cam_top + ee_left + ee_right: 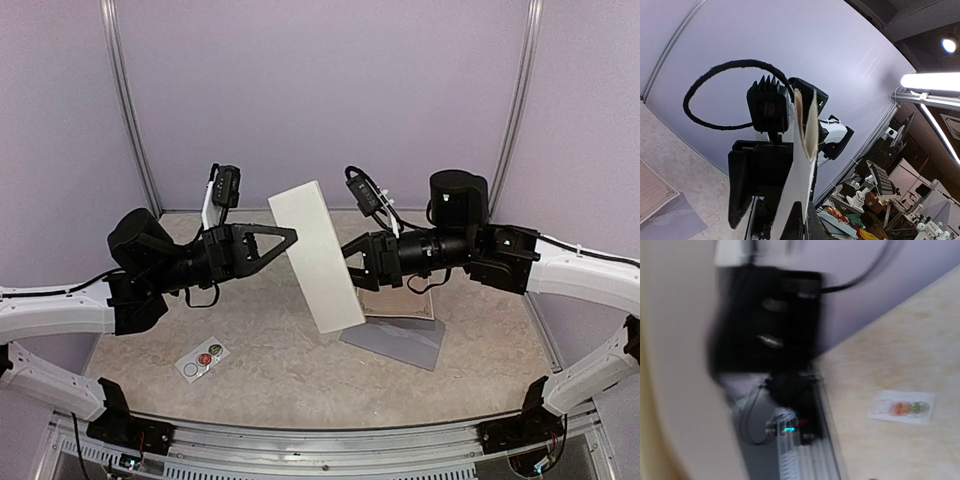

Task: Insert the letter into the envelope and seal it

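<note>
The letter [315,255], a folded cream sheet, hangs tilted in the air above the middle of the table. My left gripper [294,235] is shut on its left edge. In the left wrist view the letter [800,165] runs edge-on up from between the fingertips [799,225]. My right gripper [351,264] is at the letter's right edge with its jaws apart. The right wrist view is blurred; the letter [675,365] fills its left side and no fingers show. The grey envelope [395,342] lies flat on the table below the right gripper, also seen as the envelope [670,225].
A cream sheet with an ornate border [412,303] lies partly on the envelope, under the right arm. A small white sticker card [203,358] with coloured dots sits near the front left, and shows as the card [902,407] in the right wrist view.
</note>
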You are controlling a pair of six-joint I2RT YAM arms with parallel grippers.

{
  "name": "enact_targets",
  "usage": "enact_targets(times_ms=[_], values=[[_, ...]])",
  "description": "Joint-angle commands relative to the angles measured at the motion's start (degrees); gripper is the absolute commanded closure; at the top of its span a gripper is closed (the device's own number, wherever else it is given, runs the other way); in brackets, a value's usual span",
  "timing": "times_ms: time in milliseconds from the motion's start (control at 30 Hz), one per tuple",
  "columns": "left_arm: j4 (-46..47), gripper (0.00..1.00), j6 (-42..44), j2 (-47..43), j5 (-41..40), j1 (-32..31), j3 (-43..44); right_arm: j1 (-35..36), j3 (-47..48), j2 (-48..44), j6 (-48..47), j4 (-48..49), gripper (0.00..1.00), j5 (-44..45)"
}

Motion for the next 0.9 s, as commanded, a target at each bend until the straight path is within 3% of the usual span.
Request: enact_targets(times_ms=[0,100,200,533,600,700,767,833,867], values=[[-3.1,1.0,2.3,-3.0,-4.4,0.3,-1.2,-6.4,-7.4,-8.3,4.2,4.9,0.37,3.6],[-7.9,1.0,4.0,-3.8,-7.5,0.3,-0.6,-8.3,-11.1,-11.9,5.8,8.9,0.2,1.2],[-10.3,1.0,4.6,-3.3,-8.0,0.3,0.3,-8.3,-10.9,-12.2,5.2,9.4,0.12,-2.1],[-5.9,1.0,3.0,-0.8,-5.5,0.1,0.5,-3.7,-6.0,-4.6,1.5,6.3,0.09,-3.2],[-6.0,1.0,3.0,-0.5,-5.4,0.1,0.7,-3.6,-6.1,-3.3,2.3,7.6,0.19,-4.7],[-6.2,0.98,2.8,-0.3,-5.5,0.0,0.5,-3.2,-6.1,-2.1,3.5,10.8,0.72,-7.2],[-6.3,0.73,2.5,0.0,-5.2,0.0,0.4,-3.0,-6.0,-1.8,3.8,11.2,1.0,-6.5],[-6.5,0.57,2.2,0.6,-4.1,-0.1,0.3,-3.1,-6.1,-1.9,4.2,10.9,1.0,-4.6],[-6.7,0.54,2.0,1.1,-3.6,-0.1,0.3,-3.0,-6.1,-1.9,4.2,10.8,1.0,-3.9]])
